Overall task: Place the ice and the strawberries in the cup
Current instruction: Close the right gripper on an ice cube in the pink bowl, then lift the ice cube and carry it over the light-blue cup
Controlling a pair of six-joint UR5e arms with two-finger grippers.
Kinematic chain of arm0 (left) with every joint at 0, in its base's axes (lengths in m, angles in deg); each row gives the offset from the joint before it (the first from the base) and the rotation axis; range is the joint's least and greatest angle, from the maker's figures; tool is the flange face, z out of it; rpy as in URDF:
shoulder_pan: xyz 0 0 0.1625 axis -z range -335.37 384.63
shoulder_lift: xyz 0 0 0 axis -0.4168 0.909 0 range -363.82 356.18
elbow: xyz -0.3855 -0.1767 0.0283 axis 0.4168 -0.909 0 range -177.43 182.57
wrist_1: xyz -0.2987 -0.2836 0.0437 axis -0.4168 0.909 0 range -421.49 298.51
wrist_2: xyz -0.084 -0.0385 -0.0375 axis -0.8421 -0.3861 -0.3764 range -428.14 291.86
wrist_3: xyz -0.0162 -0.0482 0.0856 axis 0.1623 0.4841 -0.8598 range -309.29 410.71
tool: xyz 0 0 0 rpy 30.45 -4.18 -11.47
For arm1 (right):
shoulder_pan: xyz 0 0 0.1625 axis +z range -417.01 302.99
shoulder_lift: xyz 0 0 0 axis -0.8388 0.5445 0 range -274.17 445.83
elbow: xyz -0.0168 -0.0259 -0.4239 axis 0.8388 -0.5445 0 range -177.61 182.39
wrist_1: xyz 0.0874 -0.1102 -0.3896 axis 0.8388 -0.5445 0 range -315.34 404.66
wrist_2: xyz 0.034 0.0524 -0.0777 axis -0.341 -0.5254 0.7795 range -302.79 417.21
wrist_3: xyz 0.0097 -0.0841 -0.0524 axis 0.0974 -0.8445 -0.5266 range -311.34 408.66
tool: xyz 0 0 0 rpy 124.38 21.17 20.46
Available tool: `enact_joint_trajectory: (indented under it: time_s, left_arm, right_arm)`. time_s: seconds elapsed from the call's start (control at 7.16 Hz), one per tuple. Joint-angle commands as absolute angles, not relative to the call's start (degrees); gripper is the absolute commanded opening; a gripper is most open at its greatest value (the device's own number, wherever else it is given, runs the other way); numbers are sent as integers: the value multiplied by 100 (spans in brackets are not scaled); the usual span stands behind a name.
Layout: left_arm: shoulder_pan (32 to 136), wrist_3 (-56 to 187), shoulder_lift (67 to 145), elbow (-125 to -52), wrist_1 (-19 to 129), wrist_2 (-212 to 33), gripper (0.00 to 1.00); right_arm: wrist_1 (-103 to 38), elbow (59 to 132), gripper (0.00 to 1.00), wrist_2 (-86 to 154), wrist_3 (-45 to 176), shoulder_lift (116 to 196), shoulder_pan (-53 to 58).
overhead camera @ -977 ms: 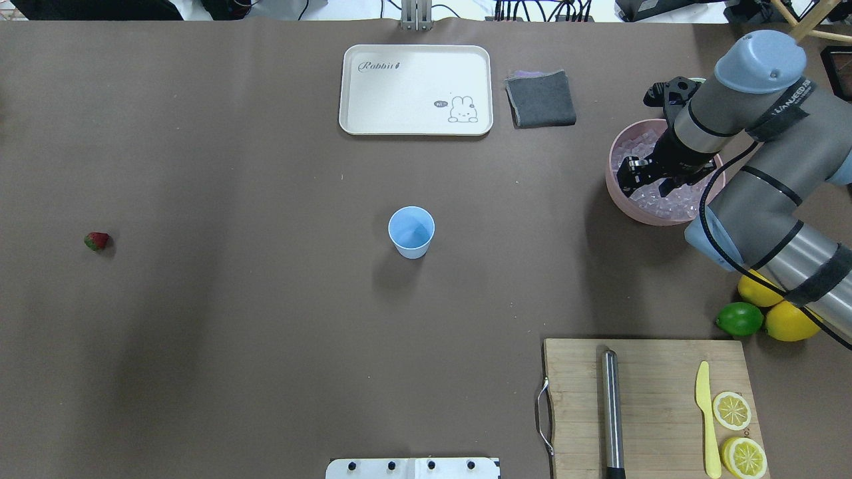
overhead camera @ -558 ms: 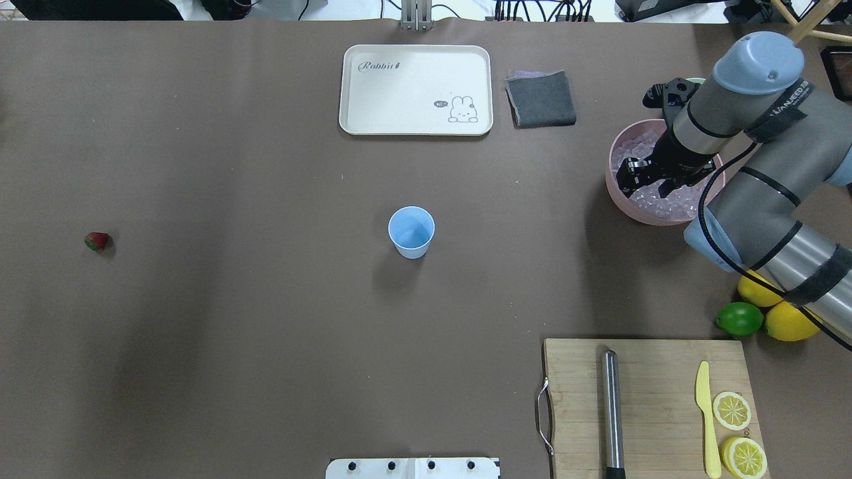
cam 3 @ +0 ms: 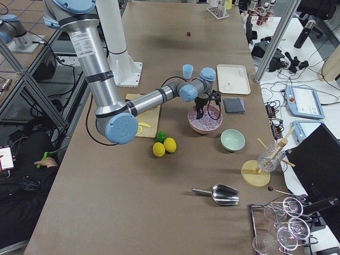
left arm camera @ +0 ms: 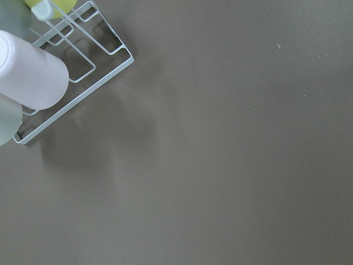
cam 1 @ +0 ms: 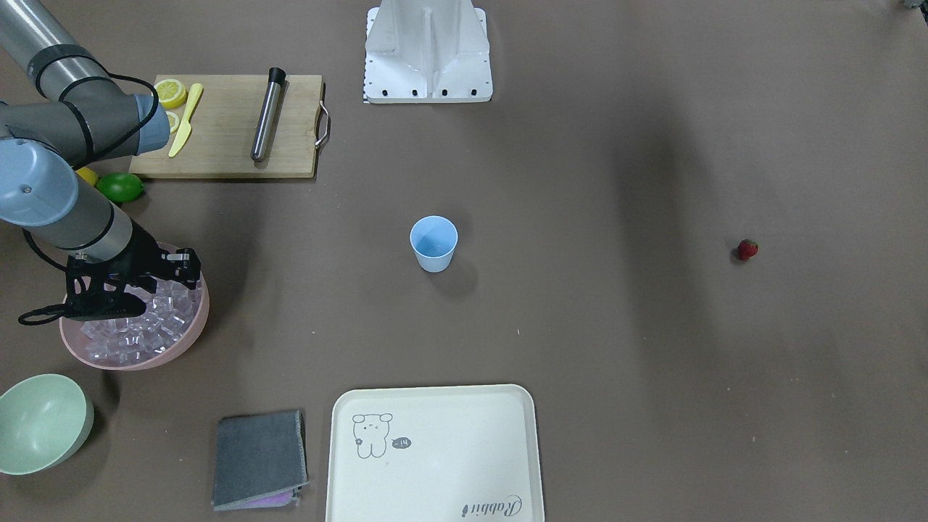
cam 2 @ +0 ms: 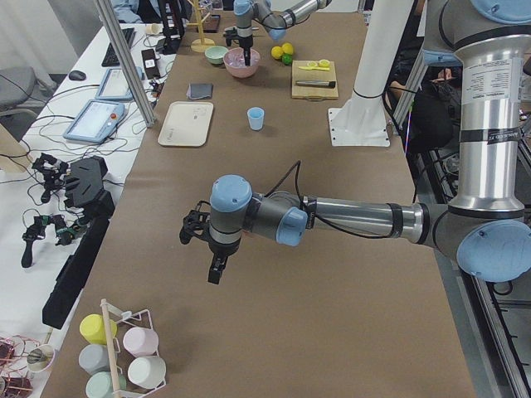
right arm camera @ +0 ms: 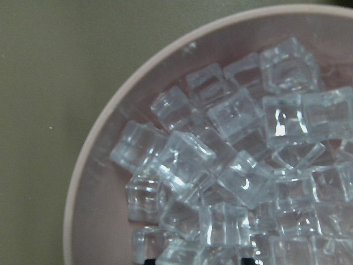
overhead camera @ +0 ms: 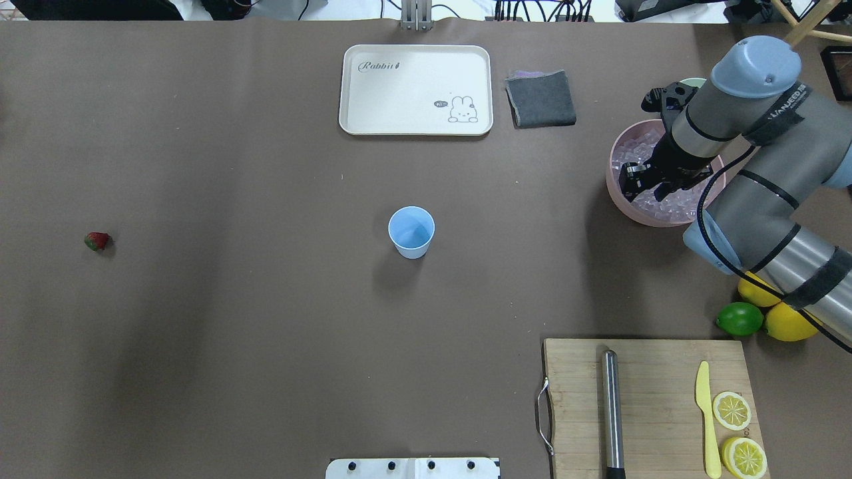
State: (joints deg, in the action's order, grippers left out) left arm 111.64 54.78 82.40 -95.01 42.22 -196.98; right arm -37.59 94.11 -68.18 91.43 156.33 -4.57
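Note:
The light blue cup (overhead camera: pixel 411 229) stands upright mid-table, also in the front view (cam 1: pixel 433 243). The red strawberry (overhead camera: pixel 97 241) lies alone far to its left. Clear ice cubes (right arm camera: pixel 220 165) fill the pink bowl (overhead camera: pixel 618 193) at the right. My right gripper (overhead camera: pixel 645 185) is down in the bowl among the ice, its fingers apart, with nothing visibly gripped. My left gripper (cam 2: pixel 216 272) hangs over bare table far from the cup and shows only in the exterior left view, so I cannot tell its state.
A white rabbit tray (overhead camera: pixel 416 90) and a grey cloth (overhead camera: pixel 540 100) lie at the back. A cutting board (overhead camera: pixel 649 406) holds a metal rod, a yellow knife and lemon halves. Lemons and a lime (overhead camera: pixel 739 319) sit beside my right arm. A pale green bowl (cam 1: pixel 36 424) is near the pink one.
My right gripper has shifted slightly within the pink bowl, toward the table's near side. The cup and strawberry have not moved.

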Motion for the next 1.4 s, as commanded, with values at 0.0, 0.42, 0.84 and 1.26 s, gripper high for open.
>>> enact_joint_trajectory:
  time_s: [0.0, 0.42, 0.84, 1.26]
  left_arm:
    - [11164, 5475, 8249, -9507, 4222, -19698, 98]
    - [11164, 5475, 8284, -9499, 4222, -19698, 98]
    - [11164, 5493, 8301, -9508, 4222, -19690, 98]
    - [11164, 5475, 8293, -9499, 4222, -19698, 98]
  right_arm:
    - [-3752, 9433, 0, -7047, 9111, 15641, -376]
    - [-3804, 9573, 0, -7391, 9102, 15623, -121]
    - [-3840, 9942, 0, -7857, 9189, 15283, 187]
    - [-3735, 9995, 0, -8087, 10984, 14221, -415]
